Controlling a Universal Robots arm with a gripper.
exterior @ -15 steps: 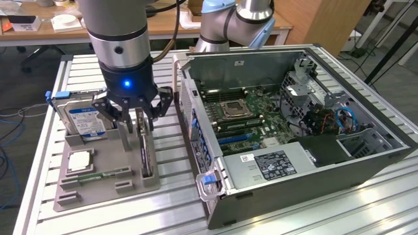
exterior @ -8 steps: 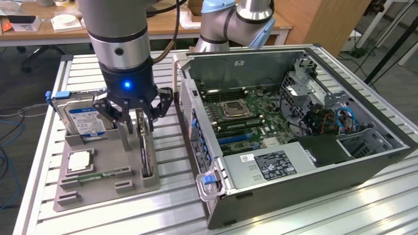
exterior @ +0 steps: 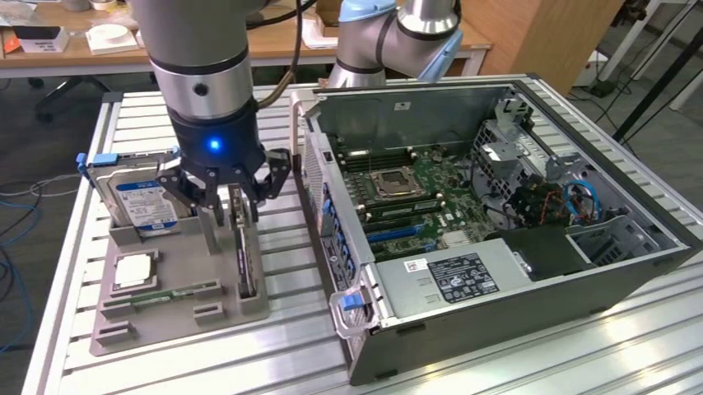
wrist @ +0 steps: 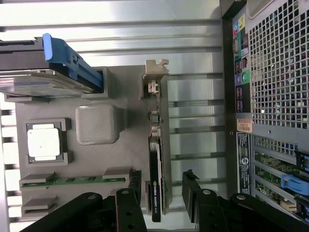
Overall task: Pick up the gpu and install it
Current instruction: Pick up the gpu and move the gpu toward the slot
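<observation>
The Universal Robots arm (exterior: 200, 74) reaches straight down over the grey parts tray (exterior: 176, 317) on the slatted aluminium table (exterior: 275, 354), its wrist vertical and a blue light glowing on the gripper body. The gripper (exterior: 233, 216) hangs with its jaws spread wide, one finger on each side of the gpu (exterior: 246, 259). The wrist view shows daylight between each finger (wrist: 136, 191) and the card, so nothing is gripped.

The gpu stands on its long edge in a slot along the side of the tray nearest the computer case (exterior: 528, 288), its silvery bracket (wrist: 157, 77) at the end away from the fingers.

The tray also holds a hard drive (exterior: 143, 197) with a blue label, upright in a slot at the far end with a blue rail (wrist: 67, 60) clipped to it. A processor (exterior: 132, 270) lies flat in a square pocket, and a green memory stick (exterior: 181, 292) sits in a narrow slot near the front.

Just beside the tray, on the exterior view's right, the case lies open, showing the motherboard (exterior: 417, 193) and its bare processor socket (exterior: 393, 183).
</observation>
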